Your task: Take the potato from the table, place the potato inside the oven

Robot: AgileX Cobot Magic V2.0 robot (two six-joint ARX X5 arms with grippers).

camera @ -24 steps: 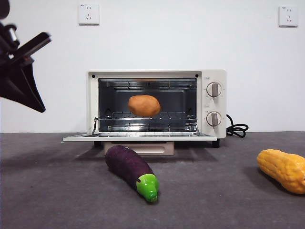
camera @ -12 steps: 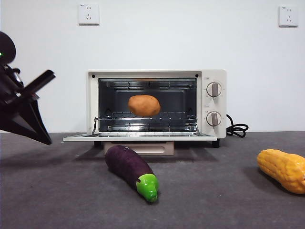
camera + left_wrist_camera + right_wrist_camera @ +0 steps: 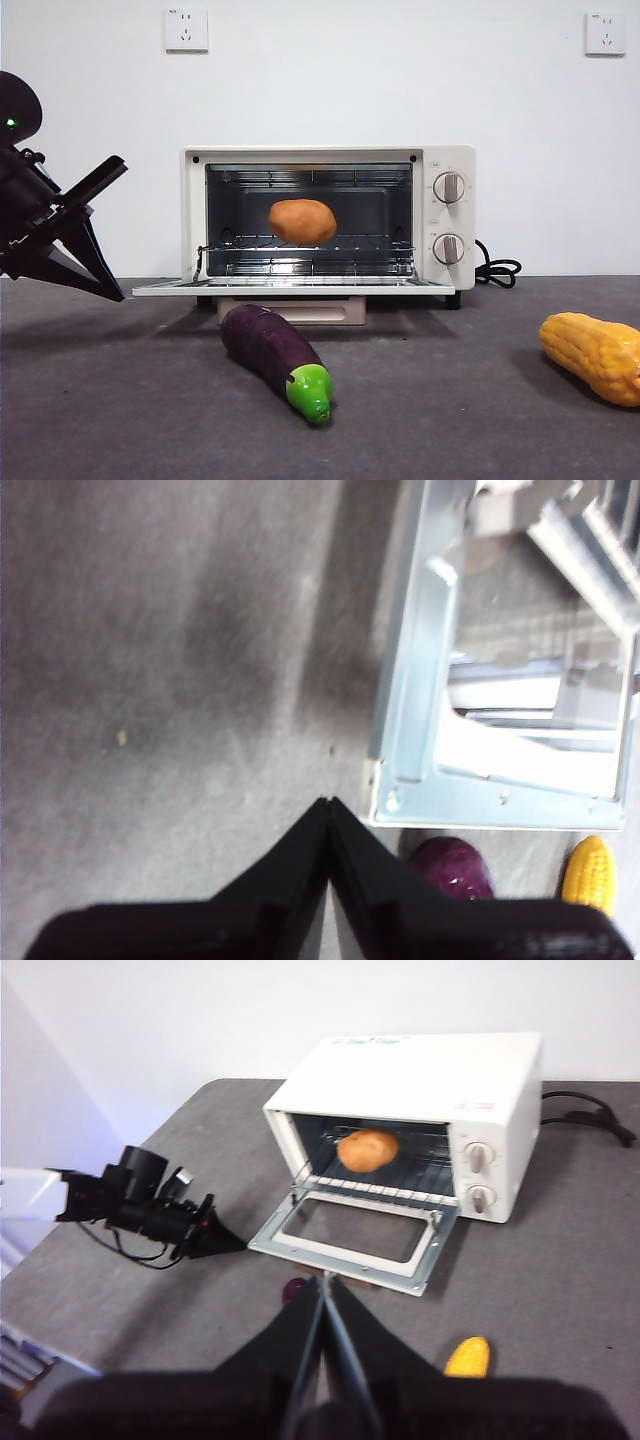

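The potato (image 3: 302, 221) (image 3: 368, 1149) lies on the wire rack inside the oven (image 3: 300, 155) (image 3: 420, 1065). The oven door (image 3: 290, 288) (image 3: 410, 680) hangs open and flat. My left gripper (image 3: 117, 295) (image 3: 328, 804) (image 3: 238, 1245) is shut and holds nothing. It hovers low over the table (image 3: 120, 400), just off the left corner of the door. My right gripper (image 3: 325, 1280) is shut and empty, high above the table in front of the oven.
A purple eggplant (image 3: 275, 355) (image 3: 452, 865) with a green tip lies in front of the oven door. A bumpy yellow vegetable (image 3: 595, 355) (image 3: 468, 1357) sits at the right. A black cord (image 3: 497, 270) trails from the oven's right side.
My left gripper has come down and shifted a little right, toward the left edge of the oven door. The potato has stayed on the rack.
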